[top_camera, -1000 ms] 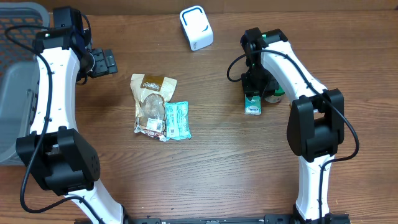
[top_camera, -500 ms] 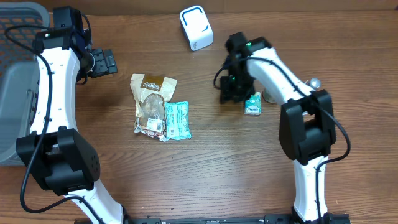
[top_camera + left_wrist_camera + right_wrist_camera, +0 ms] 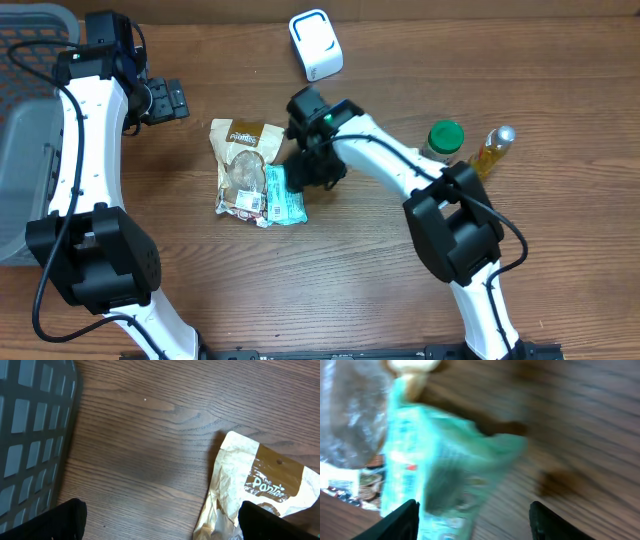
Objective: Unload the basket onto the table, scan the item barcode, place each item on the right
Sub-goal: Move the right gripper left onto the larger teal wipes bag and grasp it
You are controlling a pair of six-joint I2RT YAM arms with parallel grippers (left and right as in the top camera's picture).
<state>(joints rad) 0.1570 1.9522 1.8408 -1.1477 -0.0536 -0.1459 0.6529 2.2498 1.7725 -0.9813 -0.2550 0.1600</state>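
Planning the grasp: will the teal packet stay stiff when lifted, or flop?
Likely floppy: the teal packet looks like thin crinkled film. Probably light; lying flat against the brown pouch, it may slide when pushed, not tip.

Overhead view: bright, even light from above, sharp except for the motion-blurred right arm and gripper, with only soft, short shadows on the brown wooden table. Left wrist view: sharp, a diffuse shadow at centre. Right wrist view: heavy motion blur; the teal plastic packet is smeared, its print illegible.
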